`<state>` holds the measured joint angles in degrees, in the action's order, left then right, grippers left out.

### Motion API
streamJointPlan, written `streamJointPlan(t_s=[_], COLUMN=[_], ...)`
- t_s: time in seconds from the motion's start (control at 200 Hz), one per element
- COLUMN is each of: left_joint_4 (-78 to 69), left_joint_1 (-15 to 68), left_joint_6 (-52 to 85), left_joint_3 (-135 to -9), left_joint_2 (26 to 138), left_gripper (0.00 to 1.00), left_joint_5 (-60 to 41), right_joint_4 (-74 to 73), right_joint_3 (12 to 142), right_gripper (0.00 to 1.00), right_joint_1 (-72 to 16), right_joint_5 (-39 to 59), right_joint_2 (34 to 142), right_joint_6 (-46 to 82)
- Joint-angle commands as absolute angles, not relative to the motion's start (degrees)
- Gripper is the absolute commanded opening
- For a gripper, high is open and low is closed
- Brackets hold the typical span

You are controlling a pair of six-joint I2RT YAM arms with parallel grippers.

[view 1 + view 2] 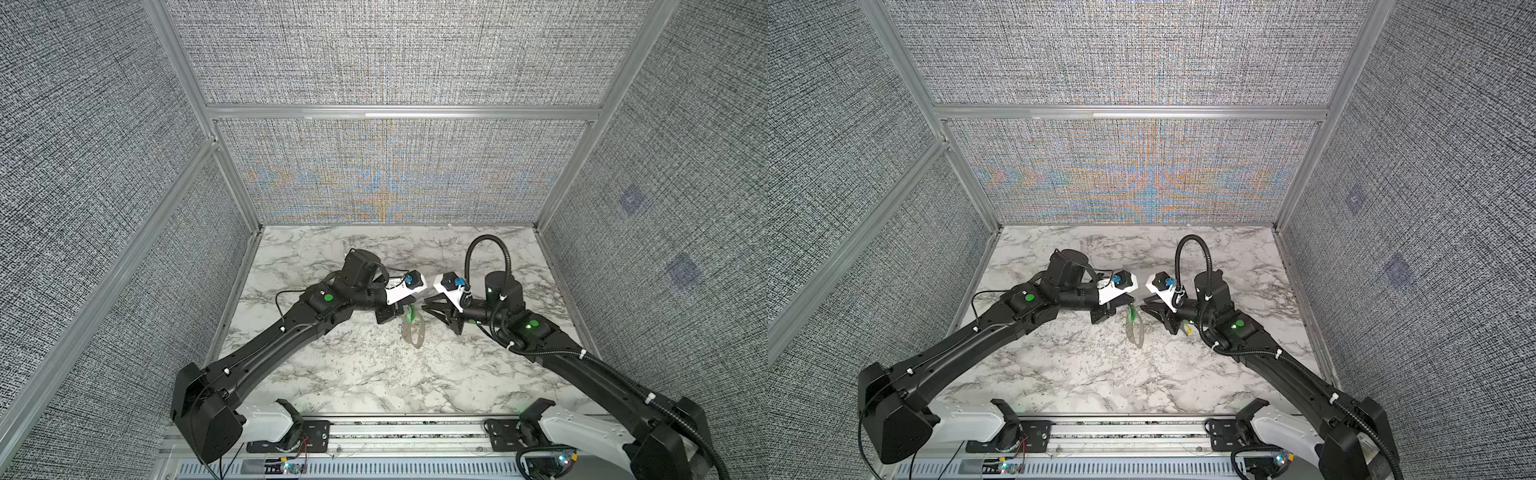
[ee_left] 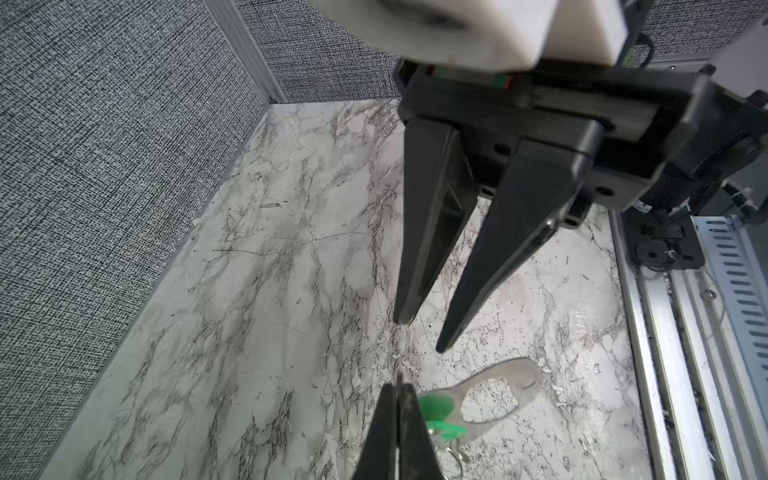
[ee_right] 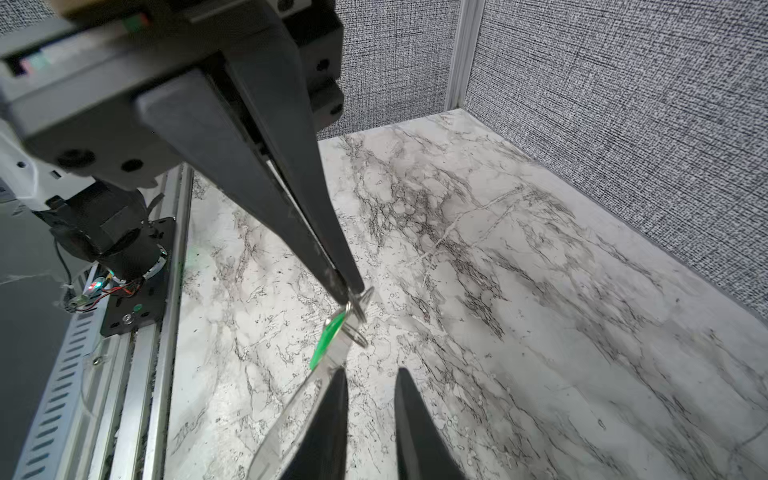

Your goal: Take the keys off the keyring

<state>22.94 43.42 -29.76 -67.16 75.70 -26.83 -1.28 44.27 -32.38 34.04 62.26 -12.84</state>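
Observation:
My left gripper (image 3: pixel 353 293) is shut on a small metal ring (image 3: pixel 360 309). A green tag (image 3: pixel 328 340) and the keyring (image 3: pixel 299 407), a grey flat elongated loop, hang from that ring above the marble table (image 1: pixel 353 374). In both top views they hang mid-table between the two grippers, green tag (image 1: pixel 409 318) over loop (image 1: pixel 413 332). My right gripper (image 3: pixel 370 370) stands open a little with nothing between its fingers, one finger close beside the loop. In the left wrist view it (image 2: pixel 422 334) hovers just past the loop (image 2: pixel 498 390). A yellow tag (image 1: pixel 1187 330) lies under the right gripper. The key blades are too small to make out.
Grey fabric walls (image 1: pixel 395 174) close in the back and both sides of the table. An aluminium rail (image 1: pixel 395 432) with the arm bases runs along the front edge. Bare marble spreads in front of and behind the grippers.

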Motion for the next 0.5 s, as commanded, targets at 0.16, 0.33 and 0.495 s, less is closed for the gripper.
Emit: streamJointPlan(t_s=[0.16,0.33,0.495], left_joint_4=[25.6,25.6,26.2], left_joint_1=[43.7,44.0,44.5], left_joint_6=[-33.4,-33.6,-34.1], left_joint_3=[-68.3,-68.5,-68.9], left_joint_2=[75.8,76.3,76.6], left_gripper=[0.00,0.00,0.00], left_joint_5=[-29.4,-30.0,-29.4], right_joint_4=[-3.0,-3.5,-5.0], right_joint_3=[44.5,44.6,44.6], right_gripper=[0.22,0.18,0.17], right_joint_1=[-32.5,-32.6,-32.6], right_joint_5=[37.5,38.0,39.6], right_joint_2=[62.7,63.4,63.8], right_joint_6=[-15.9,-16.0,-15.0])
